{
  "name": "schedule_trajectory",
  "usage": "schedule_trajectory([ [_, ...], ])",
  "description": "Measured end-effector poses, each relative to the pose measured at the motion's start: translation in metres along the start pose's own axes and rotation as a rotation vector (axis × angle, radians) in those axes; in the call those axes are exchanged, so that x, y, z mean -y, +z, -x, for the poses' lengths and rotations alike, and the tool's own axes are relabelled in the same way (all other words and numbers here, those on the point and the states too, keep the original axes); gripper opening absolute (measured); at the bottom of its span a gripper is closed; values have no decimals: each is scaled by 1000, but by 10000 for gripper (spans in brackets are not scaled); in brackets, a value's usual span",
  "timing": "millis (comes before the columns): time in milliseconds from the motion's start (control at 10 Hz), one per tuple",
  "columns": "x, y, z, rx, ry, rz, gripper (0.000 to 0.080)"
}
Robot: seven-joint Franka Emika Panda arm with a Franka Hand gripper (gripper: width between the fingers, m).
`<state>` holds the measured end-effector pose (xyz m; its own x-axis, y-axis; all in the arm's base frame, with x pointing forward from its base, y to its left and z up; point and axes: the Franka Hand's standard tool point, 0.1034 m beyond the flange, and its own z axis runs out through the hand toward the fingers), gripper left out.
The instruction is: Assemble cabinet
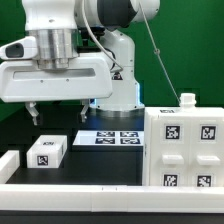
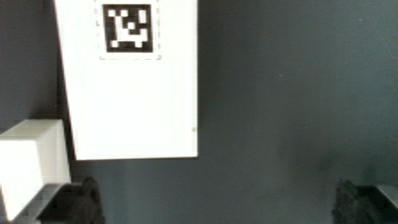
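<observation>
The cabinet [image 1: 185, 148] stands at four o'clock in the exterior view. The gripper [image 1: 58, 112] hangs at ten o'clock, fingers spread wide and empty, with a small tagged block [image 1: 47, 150] at seven o'clock.

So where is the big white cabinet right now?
In the exterior view, the cabinet stands at that view's right, next to the marker board, well apart from the hand.

We log the marker board [image 1: 110, 138] flat on the black table [image 1: 100, 166]; green curtain [image 1: 188, 50] behind, white rail [image 1: 90, 192] along the near edge.
</observation>
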<state>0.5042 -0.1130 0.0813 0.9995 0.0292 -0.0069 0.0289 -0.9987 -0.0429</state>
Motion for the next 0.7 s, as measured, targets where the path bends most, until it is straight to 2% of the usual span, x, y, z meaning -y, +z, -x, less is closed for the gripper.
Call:
schedule_trajectory([
  [200,-2,2,1,-3,-1,2,649],
  [400,-21,13,8,-19,16,25,649],
  [700,-32,27,19,21,6,22,649],
])
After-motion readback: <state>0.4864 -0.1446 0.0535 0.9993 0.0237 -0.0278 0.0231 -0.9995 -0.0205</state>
